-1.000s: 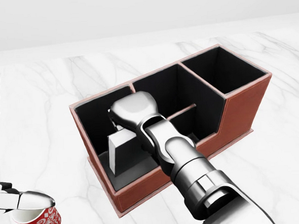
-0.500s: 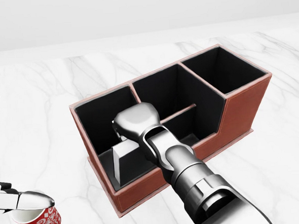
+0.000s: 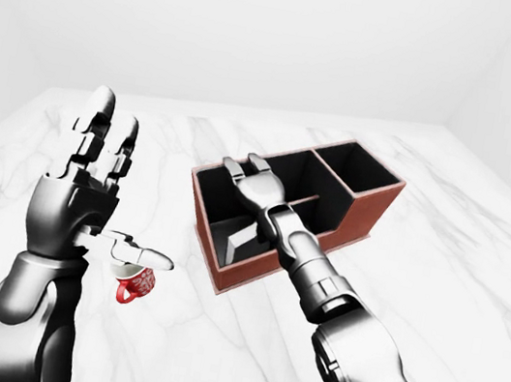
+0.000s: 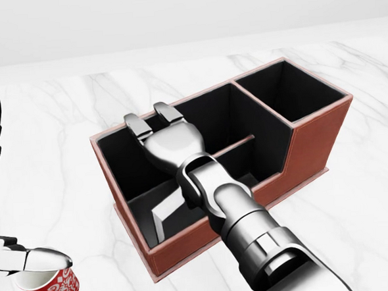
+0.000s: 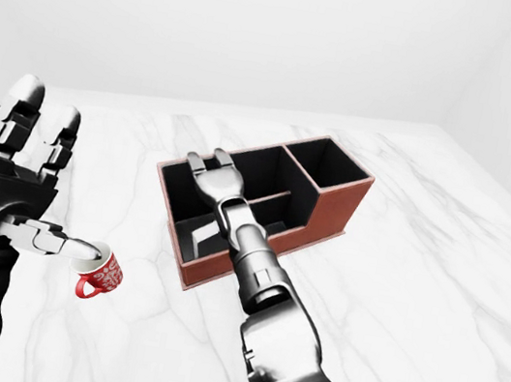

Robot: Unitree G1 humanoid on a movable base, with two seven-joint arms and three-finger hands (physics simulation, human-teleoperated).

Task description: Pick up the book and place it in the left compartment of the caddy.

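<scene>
One thin grey book (image 4: 164,216) leaned tilted in the left compartment of the single red-brown leather caddy (image 4: 312,138) with black-lined compartments, best shown in my head view. My right hand (image 4: 161,131) hovered above that compartment, fingers spread wide and holding nothing. Only the eye views showed my left hand (image 3: 80,183) whole, raised and open above the one red patterned mug (image 5: 96,274). The white marble counter (image 3: 442,252) sat in a plain white room.
</scene>
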